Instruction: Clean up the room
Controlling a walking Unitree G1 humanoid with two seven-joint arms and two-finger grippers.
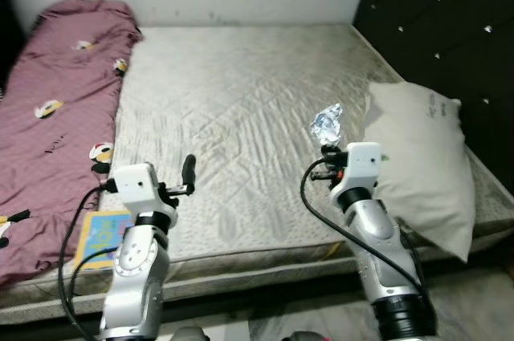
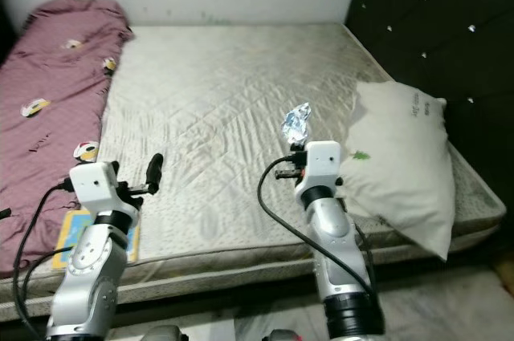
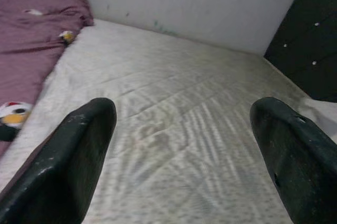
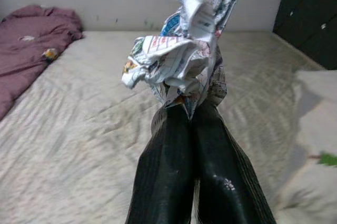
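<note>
- The right hand (image 4: 187,109) is clamped on a crumpled paper wrapper (image 4: 181,45), lifted clear above the bed (image 1: 241,116) near the pillow (image 1: 422,160); by my judgement it has yet to be binned.
- The left hand (image 3: 184,150) hovers wide apart, holding nothing.
- A maroon blanket (image 1: 56,116) lies bunched along the bed's left edge, and a booklet (image 1: 100,237) sits at its front-left corner.
- A white wall stands behind the bed and a dark tufted headboard (image 1: 442,20) at its right.

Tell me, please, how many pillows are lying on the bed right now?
1. A single white pillow lies at the mattress's right edge, against the black headboard. The maroon blanket along the left side could be hiding another.
</note>
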